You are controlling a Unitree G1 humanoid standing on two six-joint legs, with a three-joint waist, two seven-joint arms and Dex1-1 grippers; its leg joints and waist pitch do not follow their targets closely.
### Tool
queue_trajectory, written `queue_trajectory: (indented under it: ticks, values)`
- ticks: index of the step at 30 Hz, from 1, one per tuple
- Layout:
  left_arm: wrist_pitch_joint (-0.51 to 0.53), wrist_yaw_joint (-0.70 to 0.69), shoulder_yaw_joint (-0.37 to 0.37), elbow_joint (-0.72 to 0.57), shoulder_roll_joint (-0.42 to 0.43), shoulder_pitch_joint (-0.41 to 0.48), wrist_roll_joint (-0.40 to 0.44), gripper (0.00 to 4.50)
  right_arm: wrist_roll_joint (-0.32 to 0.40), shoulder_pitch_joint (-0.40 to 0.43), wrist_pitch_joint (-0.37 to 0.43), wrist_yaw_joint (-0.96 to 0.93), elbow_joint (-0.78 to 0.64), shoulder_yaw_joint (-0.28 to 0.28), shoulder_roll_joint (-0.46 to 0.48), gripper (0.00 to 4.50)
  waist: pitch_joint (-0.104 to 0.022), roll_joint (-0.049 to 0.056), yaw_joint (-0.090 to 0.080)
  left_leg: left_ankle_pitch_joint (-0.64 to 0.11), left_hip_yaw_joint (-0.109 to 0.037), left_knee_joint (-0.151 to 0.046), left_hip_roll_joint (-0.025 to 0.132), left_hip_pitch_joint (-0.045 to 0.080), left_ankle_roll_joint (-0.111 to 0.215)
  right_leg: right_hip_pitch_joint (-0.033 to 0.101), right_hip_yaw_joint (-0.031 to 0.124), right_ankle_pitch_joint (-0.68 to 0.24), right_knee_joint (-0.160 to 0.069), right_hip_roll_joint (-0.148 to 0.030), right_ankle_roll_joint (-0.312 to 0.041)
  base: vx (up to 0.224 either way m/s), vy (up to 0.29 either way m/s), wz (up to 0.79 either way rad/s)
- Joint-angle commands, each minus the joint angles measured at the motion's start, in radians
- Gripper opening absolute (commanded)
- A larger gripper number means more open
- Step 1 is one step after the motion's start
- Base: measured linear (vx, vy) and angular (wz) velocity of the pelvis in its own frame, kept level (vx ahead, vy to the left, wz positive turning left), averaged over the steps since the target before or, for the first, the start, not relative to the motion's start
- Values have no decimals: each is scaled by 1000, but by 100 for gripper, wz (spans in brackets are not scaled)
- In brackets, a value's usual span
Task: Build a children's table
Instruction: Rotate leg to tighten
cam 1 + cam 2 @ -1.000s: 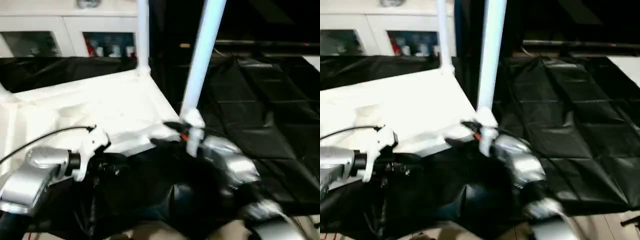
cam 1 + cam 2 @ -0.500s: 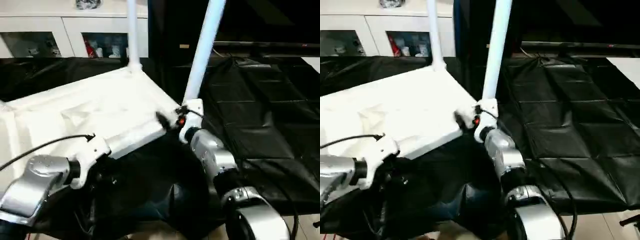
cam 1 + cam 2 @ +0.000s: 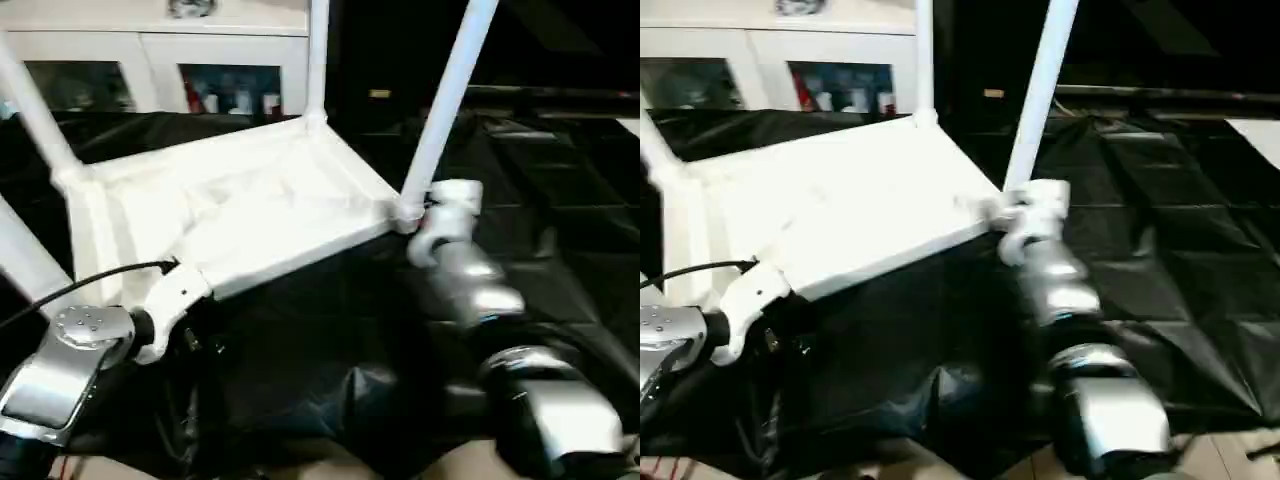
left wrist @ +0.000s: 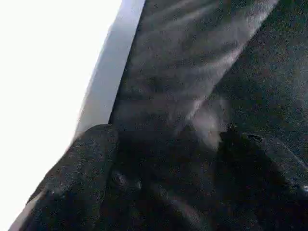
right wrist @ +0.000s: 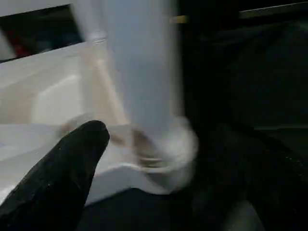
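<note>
The white tabletop (image 3: 230, 215) lies upside down on black cloth. White tube legs stand in its corner sockets: one at the far right corner (image 3: 316, 60), one at the near right corner (image 3: 450, 100), and two on the left (image 3: 30, 110). My right gripper (image 5: 163, 139) is at the near right corner. It is open, its black fingers (image 5: 72, 168) wide apart, and that leg's base (image 5: 144, 86) stands just ahead between them. My left gripper (image 4: 166, 134) is open below the tabletop's near edge (image 4: 106, 82), with only black cloth between its fingers (image 4: 82, 163).
A white cabinet with glass doors (image 3: 150, 70) stands behind the table. Black cloth (image 3: 560, 200) covers the work table to the right and in front. My silver right forearm (image 3: 480, 290) reaches across it, and my left forearm (image 3: 70, 350) is at the near left.
The table has shifted right, so the left legs now show. My right arm has swung from in front of the near right corner to that corner's right side.
</note>
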Motion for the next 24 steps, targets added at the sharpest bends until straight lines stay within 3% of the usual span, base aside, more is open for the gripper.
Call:
queue_trajectory:
  ticks: [1, 8, 10, 11, 12, 13, 17, 18, 21, 22, 24]
  values:
    - [-57, 11, 55, -9, -10, 34, -33, 444, 4, -17, -15, -4, 25, -11, -21, 450, -68, 12, 0, -101, -14, -59, 32, -2, 32, 63, 66, -64, -68, -87, -188, 0, 0, 0]
    - [-122, -79, 177, -37, 33, 173, -129, 447, -3, 1, -31, 24, 41, -14, -48, 450, -64, 11, -14, -123, -13, -59, 34, -2, 62, 56, 64, -102, -72, -84, -203, 0, 0, 0]
    - [-100, -144, 263, -65, 52, 240, -210, 447, -1, 24, -32, 74, 23, -7, -42, 450, -60, 14, -15, -148, -12, -61, 38, 2, 64, 51, 65, -137, -77, -84, -207, 0, 0, 0]
    - [-78, -172, 296, -74, 69, 267, -236, 447, 0, 37, -31, 106, 6, 4, -36, 450, -59, 9, -16, -154, -11, -60, 38, 2, 64, 51, 66, -142, -77, -85, -209, 0, 0, 0]
    - [-33, -232, 353, -80, 123, 327, -267, 447, 0, 72, -21, 194, -46, 39, -18, 450, -57, 10, -16, -166, -12, -63, 38, 3, 66, 50, 65, -162, -78, -83, -205, 0, 0, 0]
    - [-33, -232, 353, -80, 123, 327, -267, 447, 0, 72, -21, 194, -46, 39, -18, 450, -54, 12, -18, -175, -14, -65, 40, -2, 73, 51, 65, -172, -78, -83, -196, 0, 0, 0]
    - [17, -296, 414, -73, 202, 393, -284, 447, 11, 128, 15, 350, -142, 106, 5, 450, -47, 14, -11, -230, -11, -70, 44, 10, 66, 42, 65, -260, -88, -79, -185, 0, 0, 0]
    - [36, -312, 440, -71, 226, 410, -292, 447, 18, 151, 36, 416, -185, 138, 8, 450, -45, 16, -11, -244, -15, -75, 48, 7, 61, 44, 64, -286, -88, -80, -176, 0, 0, 0]
    - [85, -351, 533, -68, 291, 465, -322, 447, 16, 222, 82, 579, -305, 234, 1, 450, -44, 19, -4, -257, -16, -78, 50, 12, 60, 40, 66, -290, -90, -80, -164, 0, 0, 0]
    - [85, -351, 533, -68, 291, 465, -322, 447, 16, 222, 82, 579, -305, 234, 1, 450, -43, 18, -5, -261, -16, -78, 49, 11, 59, 40, 67, -293, -90, -79, -165, 0, 0, 0]
    - [95, -370, 600, -27, 332, 496, -326, 447, -9, 240, 84, 593, -318, 249, 0, 450, -42, 18, 2, -275, -16, -79, 48, 14, 49, 36, 70, -322, -95, -83, -164, 0, 0, 0]
